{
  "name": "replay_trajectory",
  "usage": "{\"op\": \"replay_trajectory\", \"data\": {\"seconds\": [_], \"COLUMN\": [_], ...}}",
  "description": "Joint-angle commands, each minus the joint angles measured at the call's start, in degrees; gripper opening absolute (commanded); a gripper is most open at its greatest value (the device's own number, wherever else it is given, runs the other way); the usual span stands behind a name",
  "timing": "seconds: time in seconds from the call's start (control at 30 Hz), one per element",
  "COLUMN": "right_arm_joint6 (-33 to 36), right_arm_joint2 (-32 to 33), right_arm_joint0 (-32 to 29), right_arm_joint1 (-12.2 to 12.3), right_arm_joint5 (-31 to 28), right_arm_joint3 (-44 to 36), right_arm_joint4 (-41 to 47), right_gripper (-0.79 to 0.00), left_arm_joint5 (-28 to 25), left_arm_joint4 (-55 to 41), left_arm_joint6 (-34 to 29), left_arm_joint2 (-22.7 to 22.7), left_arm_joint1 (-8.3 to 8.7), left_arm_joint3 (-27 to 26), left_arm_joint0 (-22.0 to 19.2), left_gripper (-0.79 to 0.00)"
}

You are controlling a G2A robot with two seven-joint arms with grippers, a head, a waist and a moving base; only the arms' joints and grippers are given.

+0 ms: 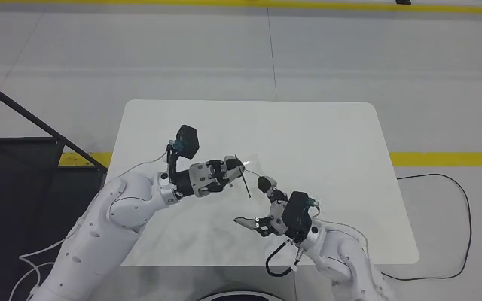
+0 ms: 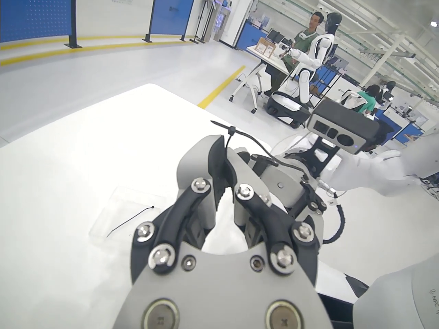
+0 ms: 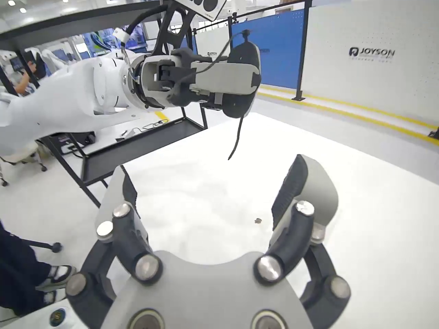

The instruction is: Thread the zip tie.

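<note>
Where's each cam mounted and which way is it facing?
Top view: above the arms, looking down on the table; both arms show.
Left wrist view: behind the left gripper, facing the right arm.
Right wrist view: behind the open right gripper, facing the left gripper.
Shared: both wrist views show the zip tie.

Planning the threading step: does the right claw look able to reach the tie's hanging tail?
Likely yes: the right claw is open, and the tie hangs free below the left claw, nothing between.
</note>
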Motion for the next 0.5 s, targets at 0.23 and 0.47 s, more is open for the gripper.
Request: {"op": "replay_trajectory", "data": {"seconds": [0.23,0.47], "right_arm_joint6": [13.7,17.7], "right_arm_joint2": [-1.1,-1.2], "right_arm_joint0": [7.0,8.6], "right_arm_joint1": [0.2,0.5], "right_arm_joint5": [-3.9,-3.6], "right_arm_joint3": [5.1,5.9], "right_arm_joint4": [21.2,27.0], "right_gripper": [-0.520,-0.730], "left_arm_joint5": [-1.2,-1.7], "left_arm_joint4": [0.0,0.1], "left_arm_joint6": [-0.2,-0.3], "left_arm_joint2": [-0.6,-0.8], "left_arm_joint1": [0.04,-0.01], "left_arm_joint3": [0.1,0.1], "left_arm_joint0": [0.5,0.6], "left_gripper": [-0.785,-0.785]}}
